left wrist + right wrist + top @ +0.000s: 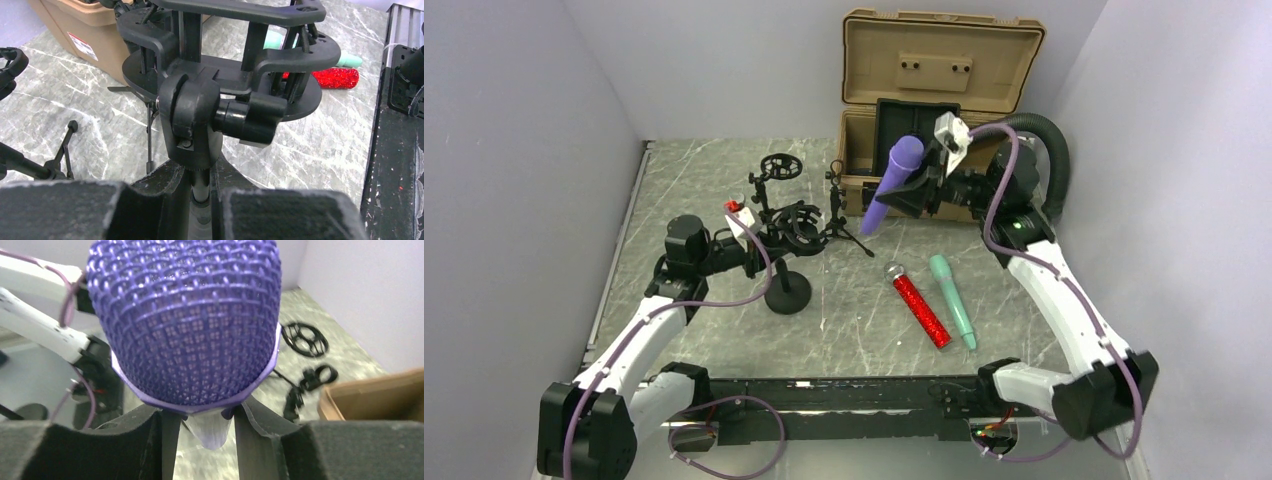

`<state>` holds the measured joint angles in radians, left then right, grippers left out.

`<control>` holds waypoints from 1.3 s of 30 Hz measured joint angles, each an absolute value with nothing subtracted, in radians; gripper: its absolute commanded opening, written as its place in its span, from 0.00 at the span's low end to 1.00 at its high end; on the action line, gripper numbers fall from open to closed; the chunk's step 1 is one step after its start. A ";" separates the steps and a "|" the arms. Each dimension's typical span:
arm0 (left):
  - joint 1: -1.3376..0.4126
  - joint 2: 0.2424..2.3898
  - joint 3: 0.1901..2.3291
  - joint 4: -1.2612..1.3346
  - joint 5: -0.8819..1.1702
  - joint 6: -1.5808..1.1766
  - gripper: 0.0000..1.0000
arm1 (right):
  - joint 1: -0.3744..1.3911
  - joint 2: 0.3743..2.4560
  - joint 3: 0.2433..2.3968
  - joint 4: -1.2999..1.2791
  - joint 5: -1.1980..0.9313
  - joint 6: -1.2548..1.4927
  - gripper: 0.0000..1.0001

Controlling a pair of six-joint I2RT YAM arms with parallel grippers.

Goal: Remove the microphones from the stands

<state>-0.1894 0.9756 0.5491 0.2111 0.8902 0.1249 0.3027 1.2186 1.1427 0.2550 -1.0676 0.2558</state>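
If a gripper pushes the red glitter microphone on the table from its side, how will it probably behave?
The red glitter microphone looks round in section, so it would probably roll, perhaps toward the teal microphone lying beside it. Its body looks stiff, and the glitter surface likely gives some grip.

Plain pale lilac-grey walls [519,150] on L, back & R sides. Tabletop [844,335] is grey marble-look w/ white veins, metal strip [621,240] along L edge. Light soft, even.

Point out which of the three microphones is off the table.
The purple plastic mesh-headed microphone: the right end effector holds it in the air. The red glitter microphone and the mint-green microphone lie flat on the grey marbled table.
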 measured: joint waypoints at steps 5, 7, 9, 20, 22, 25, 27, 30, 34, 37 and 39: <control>-0.189 0.975 0.562 0.183 0.872 0.142 0.00 | 0.304 1.058 1.119 -0.171 -0.925 -0.084 0.00; -0.189 0.974 0.565 0.175 0.867 0.146 0.00 | 0.304 1.012 1.098 -0.290 -0.882 -0.168 0.00; -0.189 0.971 0.568 0.165 0.859 0.149 0.00 | 0.304 0.984 1.080 -0.390 -0.841 -0.227 0.00; -0.189 0.959 0.569 0.152 0.847 0.157 0.00 | 0.304 0.976 1.021 -0.777 -0.565 -0.390 0.00; -0.189 0.955 0.565 0.160 0.849 0.156 0.00 | 0.303 0.988 1.013 -0.815 -0.519 -0.401 0.00; -0.189 0.953 0.556 0.174 0.855 0.155 0.00 | 0.302 1.011 1.003 -0.867 -0.491 -0.413 0.00; -0.189 0.953 0.555 0.175 0.862 0.154 0.00 | 0.302 1.034 1.003 -0.891 -0.496 -0.413 0.00; -0.189 0.955 0.555 0.176 0.869 0.154 0.00 | 0.316 1.076 1.003 -0.895 -0.513 -0.406 0.00; -0.189 0.960 0.555 0.175 0.873 0.155 0.00 | 0.404 1.173 1.002 -0.893 -0.524 -0.396 0.00; -0.189 0.960 0.555 0.175 0.873 0.157 0.00 | 0.465 1.247 1.000 -0.890 -0.538 -0.388 0.00; -0.189 0.960 0.555 0.174 0.873 0.158 0.00 | 0.489 1.299 1.001 -0.890 -0.562 -0.381 0.00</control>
<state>-0.1894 0.9604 0.5552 0.1741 0.8726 0.1577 0.4889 1.2987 1.0008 -0.8898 -0.5621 -0.3805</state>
